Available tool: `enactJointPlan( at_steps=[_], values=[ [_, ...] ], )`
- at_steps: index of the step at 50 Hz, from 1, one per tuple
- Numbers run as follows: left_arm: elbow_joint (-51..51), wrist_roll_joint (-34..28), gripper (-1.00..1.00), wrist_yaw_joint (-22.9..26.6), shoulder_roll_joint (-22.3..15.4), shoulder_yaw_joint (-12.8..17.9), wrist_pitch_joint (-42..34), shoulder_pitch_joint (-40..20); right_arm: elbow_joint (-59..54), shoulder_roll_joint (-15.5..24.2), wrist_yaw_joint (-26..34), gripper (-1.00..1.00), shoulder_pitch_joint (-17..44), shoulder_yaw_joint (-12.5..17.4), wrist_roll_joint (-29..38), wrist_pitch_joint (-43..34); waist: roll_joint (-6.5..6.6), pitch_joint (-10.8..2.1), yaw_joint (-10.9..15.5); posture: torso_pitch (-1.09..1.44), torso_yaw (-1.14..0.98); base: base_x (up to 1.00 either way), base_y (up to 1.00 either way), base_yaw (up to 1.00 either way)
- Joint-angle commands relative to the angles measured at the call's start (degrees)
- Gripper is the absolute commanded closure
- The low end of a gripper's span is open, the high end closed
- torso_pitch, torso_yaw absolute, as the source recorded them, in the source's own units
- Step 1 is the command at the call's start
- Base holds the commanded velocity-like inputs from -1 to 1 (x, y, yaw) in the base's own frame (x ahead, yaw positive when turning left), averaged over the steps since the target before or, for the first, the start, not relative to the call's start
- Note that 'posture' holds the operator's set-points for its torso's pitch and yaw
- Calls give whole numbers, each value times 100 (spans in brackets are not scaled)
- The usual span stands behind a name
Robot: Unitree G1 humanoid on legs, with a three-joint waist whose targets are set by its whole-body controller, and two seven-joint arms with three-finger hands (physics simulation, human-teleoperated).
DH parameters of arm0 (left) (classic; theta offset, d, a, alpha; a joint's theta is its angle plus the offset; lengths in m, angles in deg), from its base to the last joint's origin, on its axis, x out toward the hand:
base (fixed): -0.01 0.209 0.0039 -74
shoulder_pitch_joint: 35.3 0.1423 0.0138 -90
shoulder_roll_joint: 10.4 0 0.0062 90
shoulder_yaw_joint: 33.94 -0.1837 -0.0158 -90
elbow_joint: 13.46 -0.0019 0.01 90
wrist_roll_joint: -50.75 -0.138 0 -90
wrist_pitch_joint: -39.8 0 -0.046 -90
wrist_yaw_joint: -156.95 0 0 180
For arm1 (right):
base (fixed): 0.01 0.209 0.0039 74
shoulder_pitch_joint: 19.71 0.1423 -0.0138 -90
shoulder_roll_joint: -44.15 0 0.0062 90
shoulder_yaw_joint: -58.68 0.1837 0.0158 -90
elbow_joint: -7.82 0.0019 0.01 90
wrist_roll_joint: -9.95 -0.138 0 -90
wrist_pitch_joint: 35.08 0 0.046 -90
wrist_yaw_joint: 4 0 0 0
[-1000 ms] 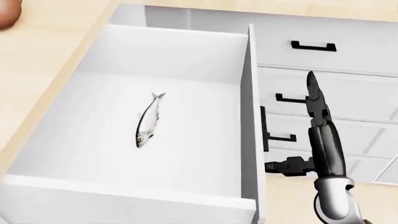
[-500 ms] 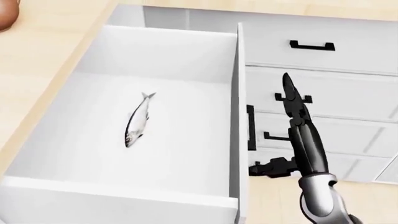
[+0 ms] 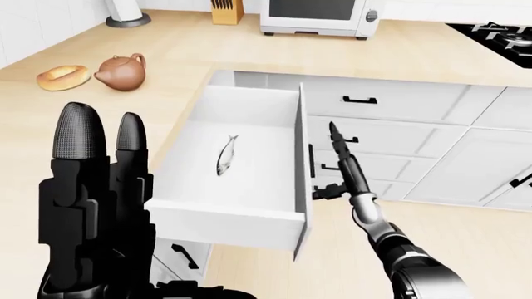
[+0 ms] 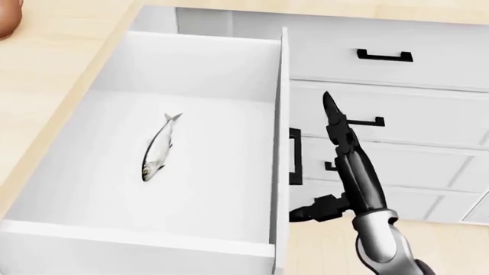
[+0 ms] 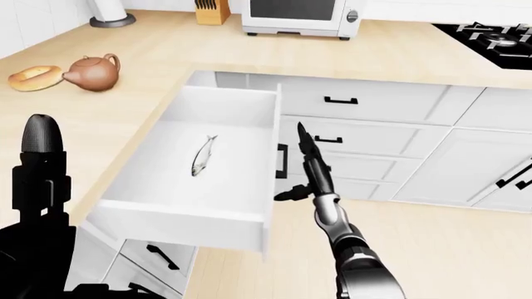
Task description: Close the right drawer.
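One drawer (image 4: 199, 166) pulled well out, one fish (image 4: 157, 146) inside. Right robot hand (image 4: 330, 166) – fingers straight, spread, holding nothing – just beside its handled front. Eye views alone show left robot hand (image 3: 95, 205), fingers upright, empty, one teapot (image 3: 119, 71), one bagel (image 3: 63, 76).

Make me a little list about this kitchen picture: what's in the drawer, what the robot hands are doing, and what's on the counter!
drawer: pulled wide open
inside: one fish, lying flat
right robot hand: fingers straight, open, beside the drawer's front panel
left robot hand: raised near the camera, holding nothing
counter: teapot, bagel, microwave, knife block
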Motion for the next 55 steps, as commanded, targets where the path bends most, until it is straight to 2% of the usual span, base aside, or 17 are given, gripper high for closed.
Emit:
enactJointPlan(
  at_steps=[1, 24, 55],
  values=[
    [196, 16, -100, -19, -1, -5, 108, -23, 175, -87, 138, -100, 169, -97, 98, 302, -2, -97, 36, 0, 0, 0, 0, 0],
    [196, -26, -100, -9, 11, -48, 112, -21, 197, -285, 225, -100, 301, -174, 185, 268, 12, -69, 35, 0, 0, 0, 0, 0],
    [196, 34, -100, -35, -30, -34, 133, -1, 174, -580, 275, -100, 361, -320, 454, 236, 31, -98, 24, 0, 0, 0, 0, 0]
  ],
)
